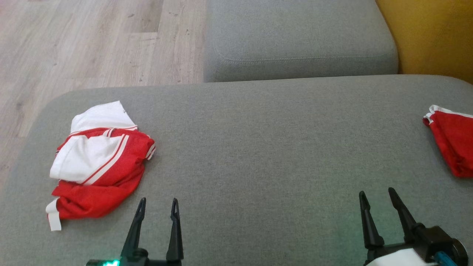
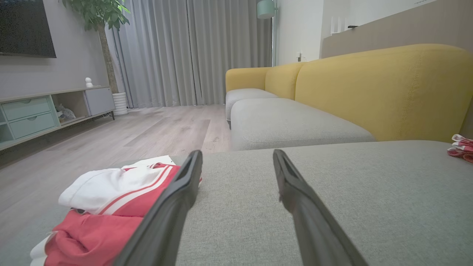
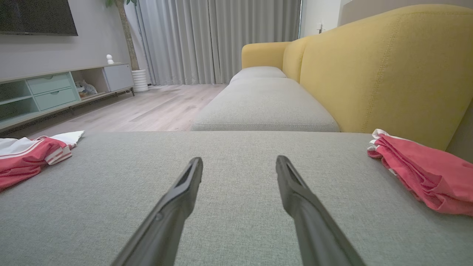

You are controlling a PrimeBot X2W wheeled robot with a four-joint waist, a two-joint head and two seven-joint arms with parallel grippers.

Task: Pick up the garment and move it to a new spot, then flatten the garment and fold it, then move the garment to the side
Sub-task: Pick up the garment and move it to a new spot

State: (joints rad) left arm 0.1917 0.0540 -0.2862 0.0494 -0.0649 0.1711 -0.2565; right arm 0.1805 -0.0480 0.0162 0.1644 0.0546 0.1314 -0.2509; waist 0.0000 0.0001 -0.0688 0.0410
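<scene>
Red-white garment, crumpled, perhaps loosely folded

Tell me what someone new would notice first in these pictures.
A crumpled red and white garment lies on the left of the grey cushion. A second red garment sits at the cushion's far right edge, near the yellow sofa back. The left gripper and right gripper stand open and empty in front.
</scene>
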